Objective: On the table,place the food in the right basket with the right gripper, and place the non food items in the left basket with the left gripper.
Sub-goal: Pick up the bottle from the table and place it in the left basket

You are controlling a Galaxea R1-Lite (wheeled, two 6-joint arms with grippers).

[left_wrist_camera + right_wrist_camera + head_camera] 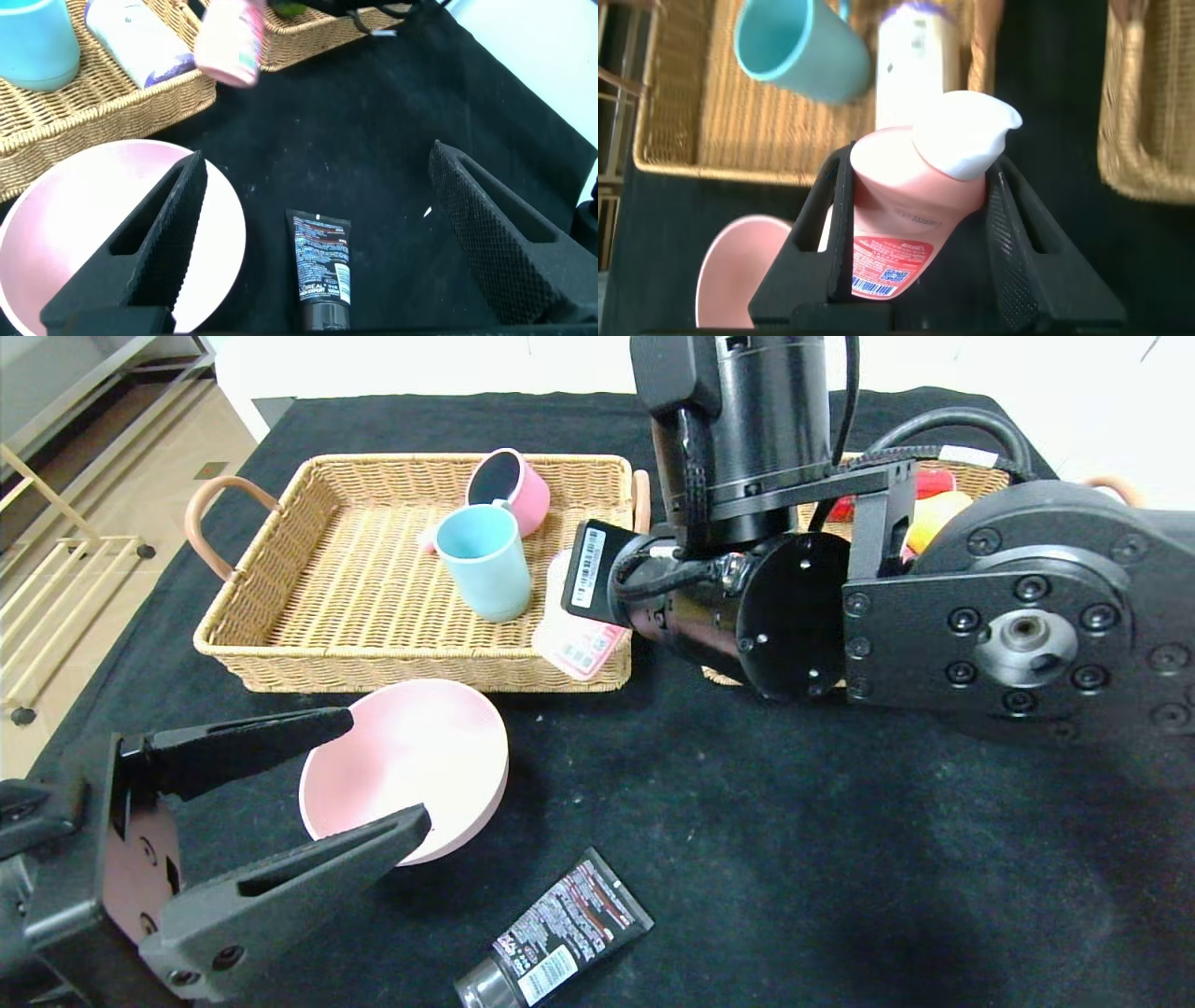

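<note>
My right gripper (921,161) is shut on the pale pink bottle (906,205) with a white cap. It holds the bottle (579,644) in the air at the right-hand end of the left basket (280,644). My left gripper (387,767) is open, low at the front left, with one finger over the pink bowl (411,765) and nothing between its fingers. The black squeeze tube (560,933) lies on the black cloth beside the bowl, between the open fingers in the left wrist view (320,271). The right basket (980,481) is mostly hidden by my right arm; red and yellow things (934,499) show in it.
In the left basket a teal cup (485,560) stands upright and a pink cup (513,485) lies tipped behind it. A white bottle (915,56) lies at its right-hand end. The table's left edge (93,681) drops to the floor.
</note>
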